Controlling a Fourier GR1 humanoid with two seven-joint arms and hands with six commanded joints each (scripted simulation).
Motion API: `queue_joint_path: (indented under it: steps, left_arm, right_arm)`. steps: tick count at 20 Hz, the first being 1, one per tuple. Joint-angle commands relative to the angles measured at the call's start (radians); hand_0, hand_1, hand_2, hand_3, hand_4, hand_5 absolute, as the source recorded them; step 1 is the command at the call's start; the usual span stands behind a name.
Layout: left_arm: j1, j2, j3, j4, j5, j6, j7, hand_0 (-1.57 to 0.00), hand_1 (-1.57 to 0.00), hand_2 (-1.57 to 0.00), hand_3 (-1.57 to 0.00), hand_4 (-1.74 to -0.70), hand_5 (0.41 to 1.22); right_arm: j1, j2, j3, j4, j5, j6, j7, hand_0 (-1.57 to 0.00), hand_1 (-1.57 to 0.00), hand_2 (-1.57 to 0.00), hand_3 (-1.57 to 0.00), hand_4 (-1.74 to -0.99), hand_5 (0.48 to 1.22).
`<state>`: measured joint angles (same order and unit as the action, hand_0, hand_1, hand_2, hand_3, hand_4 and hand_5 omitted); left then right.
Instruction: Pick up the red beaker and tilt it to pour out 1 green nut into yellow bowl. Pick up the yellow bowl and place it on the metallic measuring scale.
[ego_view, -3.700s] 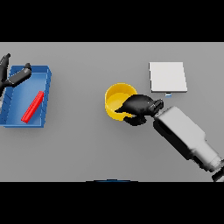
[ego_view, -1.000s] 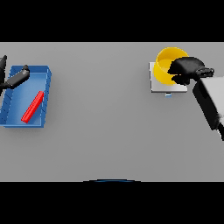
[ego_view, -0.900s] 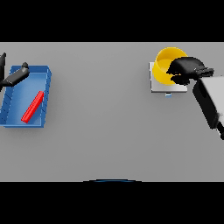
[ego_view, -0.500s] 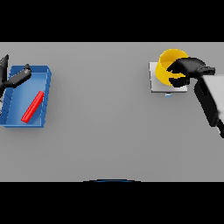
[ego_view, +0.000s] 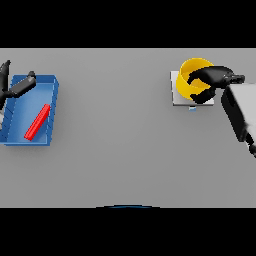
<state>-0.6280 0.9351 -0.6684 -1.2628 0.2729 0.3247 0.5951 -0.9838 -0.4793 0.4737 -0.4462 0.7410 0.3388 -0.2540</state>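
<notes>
In the head view I see my right hand (ego_view: 214, 80) at the upper right, fingers curled round the rim of the one yellow bowl (ego_view: 190, 80), which sits on the single measuring scale (ego_view: 178, 96). At the upper left, my left hand (ego_view: 11, 85) hovers with fingers relaxed over one blue tray (ego_view: 52, 107) holding one red beaker (ego_view: 37, 121) lying flat.

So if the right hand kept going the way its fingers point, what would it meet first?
The right hand points toward the view's left and already curls round the yellow bowl on the scale. So the bowl's wall comes first, though depth is unclear.
</notes>
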Motion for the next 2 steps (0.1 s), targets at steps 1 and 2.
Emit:
queue_joint_path:
  steps: [1,2]
  left_arm:
    - [0.003,0.003,0.001,-0.005,0.003,0.0,0.006,0.0,0.0,0.0,0.0,-0.82,0.734]
    - [0.012,0.007,0.001,-0.012,0.005,0.001,-0.001,0.0,0.0,0.0,0.0,-0.82,0.734]
  right_arm:
    - [0.002,-0.003,0.003,0.002,0.003,0.002,-0.005,-0.07,-0.06,-0.14,-0.37,-1.316,0.735]
    - [0.002,-0.003,0.006,0.008,0.006,0.0,-0.005,-0.05,-0.05,-0.12,-0.35,-1.308,0.733]
